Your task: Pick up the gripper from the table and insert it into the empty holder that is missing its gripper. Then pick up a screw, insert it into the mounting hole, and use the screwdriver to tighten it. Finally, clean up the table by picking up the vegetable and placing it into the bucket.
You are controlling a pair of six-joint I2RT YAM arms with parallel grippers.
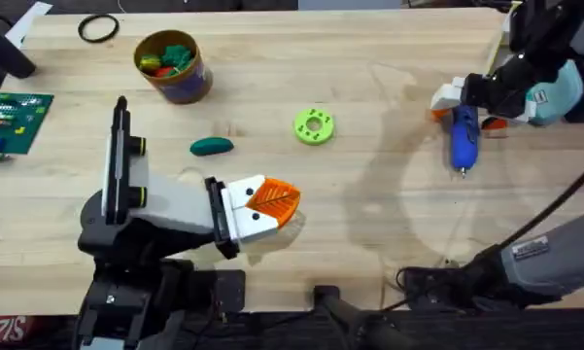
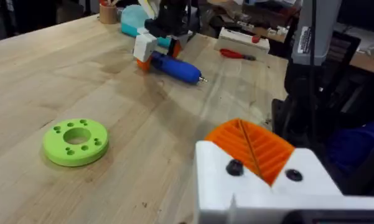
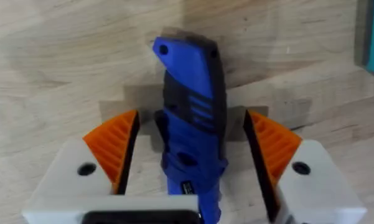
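Right hand: my right hand (image 3: pixel 193 165) sits at the far right of the surface (image 1: pixel 369 224), its orange ribbed pads (image 3: pixel 112 146) spread either side of the screwdriver (image 3: pixel 193 118) with a gap on each side, so it is released and grips nothing.
Screwdriver: the blue body (image 1: pixel 463 138) lies flat on the wood, thin metal tip pointing toward my bases, its other end between my right fingers.
Left hand: my left hand (image 1: pixel 272 206) hovers low over the near middle of the surface; its pads look pressed together, empty and clenched.
Vegetable: the dark green oval (image 1: pixel 212 146) lies on the wood between my left hand and the bucket, touching neither.
Bucket: the yellow-rimmed tub (image 1: pixel 172 65) stands upright toward the far left, with red, green and yellow toy pieces inside.
Lime disc: a round green disc with holes (image 1: pixel 314 125) lies flat right of the vegetable, well apart from the screwdriver.
Around: a green circuit board (image 1: pixel 15 119) at the left edge, a black ring (image 1: pixel 98 29) beyond the bucket, a teal object (image 1: pixel 554 97) just behind my right hand.
In the way: bare wood lies between my left hand and the vegetable, but the lime disc lies between my right hand and it.
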